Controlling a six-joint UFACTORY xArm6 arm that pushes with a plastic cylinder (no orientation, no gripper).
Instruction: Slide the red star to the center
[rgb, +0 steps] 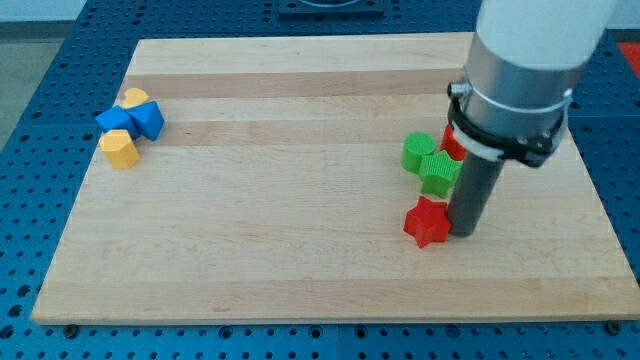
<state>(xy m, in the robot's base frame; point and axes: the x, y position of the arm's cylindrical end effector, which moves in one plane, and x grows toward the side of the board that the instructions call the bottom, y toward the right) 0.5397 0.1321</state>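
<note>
The red star (427, 222) lies on the wooden board (300, 200), right of the middle and toward the view's bottom. My tip (463, 233) is the lower end of a dark rod and stands right against the star's right side. Just above the star sit two green blocks (419, 150) (439, 172), touching each other. Another red block (453, 143) shows partly behind the rod and the arm's collar.
At the view's left there is a cluster of two blue blocks (146, 119) (113, 119) and two yellow blocks (121, 148) (135, 98). The arm's large body (530, 60) covers the board's upper right. The board's right edge is well away from the rod.
</note>
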